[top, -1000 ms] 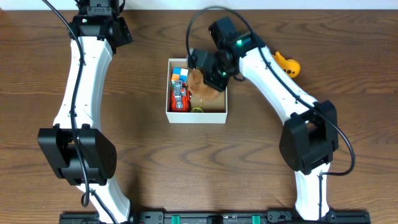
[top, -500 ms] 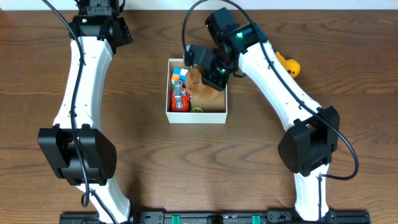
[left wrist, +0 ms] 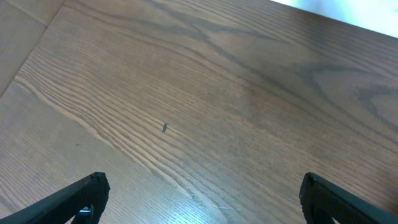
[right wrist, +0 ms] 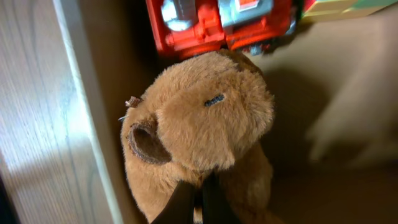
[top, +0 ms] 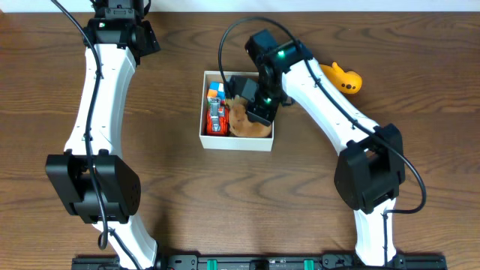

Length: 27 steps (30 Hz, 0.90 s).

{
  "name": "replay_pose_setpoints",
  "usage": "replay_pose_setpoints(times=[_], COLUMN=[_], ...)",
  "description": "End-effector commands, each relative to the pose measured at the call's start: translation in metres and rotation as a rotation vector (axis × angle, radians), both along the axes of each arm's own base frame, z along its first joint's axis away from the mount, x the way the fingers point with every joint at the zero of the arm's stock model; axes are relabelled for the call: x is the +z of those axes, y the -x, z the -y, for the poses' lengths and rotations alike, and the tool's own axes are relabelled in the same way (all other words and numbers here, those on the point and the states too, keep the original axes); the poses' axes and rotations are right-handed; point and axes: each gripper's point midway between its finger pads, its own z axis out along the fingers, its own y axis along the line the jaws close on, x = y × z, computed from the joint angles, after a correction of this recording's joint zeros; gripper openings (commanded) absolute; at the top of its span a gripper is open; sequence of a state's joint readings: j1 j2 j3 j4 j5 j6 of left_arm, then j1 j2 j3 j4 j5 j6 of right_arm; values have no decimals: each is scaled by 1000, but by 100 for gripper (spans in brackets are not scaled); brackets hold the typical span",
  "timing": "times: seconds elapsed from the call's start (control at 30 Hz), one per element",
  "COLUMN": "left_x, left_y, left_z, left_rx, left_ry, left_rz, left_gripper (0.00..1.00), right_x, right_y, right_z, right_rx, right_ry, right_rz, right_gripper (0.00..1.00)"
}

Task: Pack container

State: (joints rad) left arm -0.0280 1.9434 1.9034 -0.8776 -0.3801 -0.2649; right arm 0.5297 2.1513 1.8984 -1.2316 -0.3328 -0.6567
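The container [top: 236, 144] is a square white box with a brown inside at the table's middle. My right gripper [top: 256, 111] reaches into it and is shut on a brown plush toy [top: 242, 124], which lies at the box's front right. In the right wrist view the fingers [right wrist: 198, 200] pinch the plush's fur [right wrist: 205, 124] beside the white wall [right wrist: 81, 93]. A red toy truck [top: 217, 118] and a coloured cube [top: 215, 91] lie in the box's left part. My left gripper [left wrist: 199, 199] is open and empty over bare wood at the far left.
A yellow duck toy [top: 342, 78] lies on the table to the right of the box, behind the right arm. The red truck [right wrist: 217, 25] sits close to the plush's head. The left arm [top: 101, 82] stretches along the left side.
My right gripper has moved toward the box's front with the plush, and the plush now sits lower inside the box. The left arm has not moved.
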Motion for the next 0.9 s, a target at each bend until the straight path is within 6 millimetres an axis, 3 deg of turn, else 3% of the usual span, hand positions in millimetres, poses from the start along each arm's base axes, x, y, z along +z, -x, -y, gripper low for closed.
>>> replay_pose_setpoints(times=[0.0,0.03,0.13,0.2,0.87], left_x=[4,4,4,4,4], left_y=[0,0,0,0,0], left_z=[-1,-1,-1,-1,-1], left_rx=[3,3,3,3,3], left_ry=[0,0,0,0,0], left_rz=[10,10,10,10,10], left_gripper=[98,98,98,98,98], right_x=[-8,-10,-13,-13,-13], right_y=[11,13,13,13,7], right_z=[1,1,2,2,-2], right_rx=[-5,-4,-4,-4,-4], right_ry=[-1,3,4,3,-13], right_rz=[-30,-35,-38,-35,-9], right_gripper=[1,3,27,36,70])
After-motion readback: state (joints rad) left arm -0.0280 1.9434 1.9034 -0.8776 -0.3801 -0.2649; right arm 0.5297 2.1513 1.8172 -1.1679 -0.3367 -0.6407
